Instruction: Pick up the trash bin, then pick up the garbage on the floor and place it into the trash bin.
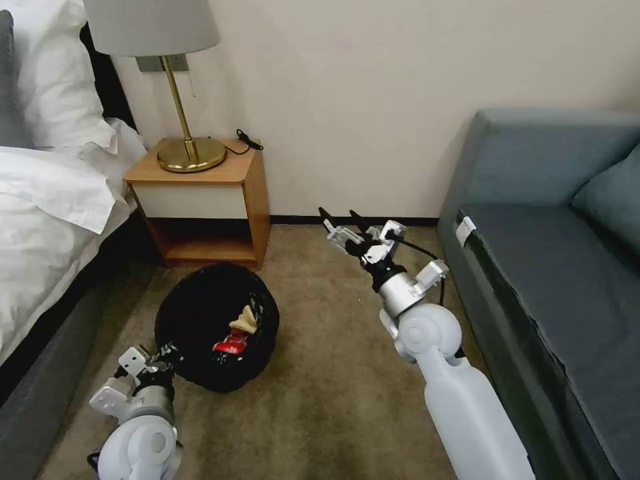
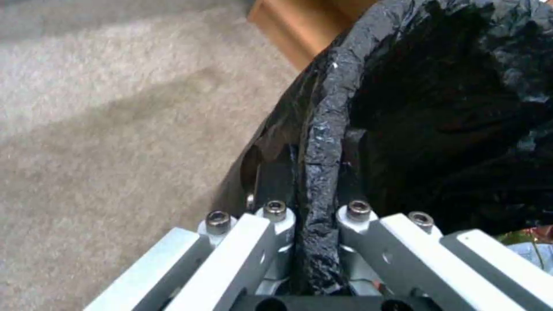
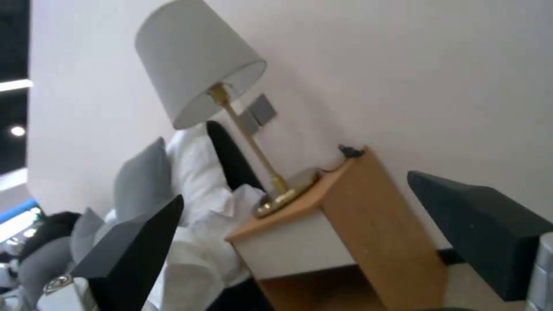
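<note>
Black crinkled liner wraps the bin rim, pinched between the left gripper's fingers at the near edge; it looks light, slippery, best held there. Wrappers lie inside. Farther off, the right gripper hovers spread wide, empty, over carpet.

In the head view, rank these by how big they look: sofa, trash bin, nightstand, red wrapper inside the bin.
1. Sofa, largest by far.
2-3. Nightstand and trash bin look about alike; the bin is nearer the camera, so I won't rank them.
4. Red wrapper, smallest.
</note>
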Controlling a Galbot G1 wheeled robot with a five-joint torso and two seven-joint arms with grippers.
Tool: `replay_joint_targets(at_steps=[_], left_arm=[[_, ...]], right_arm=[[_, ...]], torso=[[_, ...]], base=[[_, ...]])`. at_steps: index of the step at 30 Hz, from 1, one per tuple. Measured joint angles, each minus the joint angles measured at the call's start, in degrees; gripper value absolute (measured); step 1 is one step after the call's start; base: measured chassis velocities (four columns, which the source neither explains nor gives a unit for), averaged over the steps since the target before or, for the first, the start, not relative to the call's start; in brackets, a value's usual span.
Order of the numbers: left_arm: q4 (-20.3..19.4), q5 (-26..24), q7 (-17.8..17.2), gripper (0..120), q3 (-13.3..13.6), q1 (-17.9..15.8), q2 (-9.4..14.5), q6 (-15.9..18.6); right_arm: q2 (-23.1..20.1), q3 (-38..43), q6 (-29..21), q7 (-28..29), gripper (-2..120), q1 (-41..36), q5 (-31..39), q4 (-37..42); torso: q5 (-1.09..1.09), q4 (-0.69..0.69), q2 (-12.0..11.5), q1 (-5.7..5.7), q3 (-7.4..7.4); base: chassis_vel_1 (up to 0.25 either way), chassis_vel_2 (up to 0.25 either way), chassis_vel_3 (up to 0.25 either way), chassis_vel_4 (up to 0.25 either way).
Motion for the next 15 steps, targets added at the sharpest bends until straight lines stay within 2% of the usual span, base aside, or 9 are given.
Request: replay_joint_targets(at_steps=[5,7,9,12,13,15], left_arm=[[3.42,-3.22,-1.3,3,0.44,-3.15,0.35,0.85],[3.87,-3.84,-1.27,12,1.14,-4.03,0.81,1.21],[3.93,-3.9,-1.11,15,1.45,-4.23,1.1,1.32],[3.92,-4.35,-0.52,30,1.97,-5.02,2.4,1.91],[3.92,-4.35,-0.52,30,1.97,-5.02,2.4,1.91],[3.88,-3.25,0.87,40,2.1,-5.59,3.91,2.07]], right_arm=[[0.04,0.83,-0.01,-0.35,100,-3.23,-2.47,1.46],[0.34,1.3,0.0,-0.44,100,-5.09,-3.47,2.5],[0.54,1.64,0.0,-0.44,100,-5.9,-3.9,2.97],[1.41,3.09,-0.27,-0.2,100,-7.98,-5.1,4.51],[1.41,3.09,-0.27,-0.2,100,-7.98,-5.1,4.51],[1.87,4.08,-0.77,0.28,100,-9.14,-5.51,5.61]], torso=[[0.0,0.0,0.0,0.0,0.0],[0.01,-0.02,0.0,0.0,0.0],[0.0,-0.01,0.0,0.0,0.0],[0.01,0.0,0.0,0.0,0.0],[0.01,0.0,0.0,0.0,0.0],[0.0,0.0,0.0,0.0,0.0]], base=[[0.0,0.0,0.0,0.0],[0.0,0.0,0.0,0.0],[0.0,0.0,0.0,0.0],[0.0,0.0,0.0,0.0],[0.0,0.0,0.0,0.0],[0.0,0.0,0.0,0.0]])
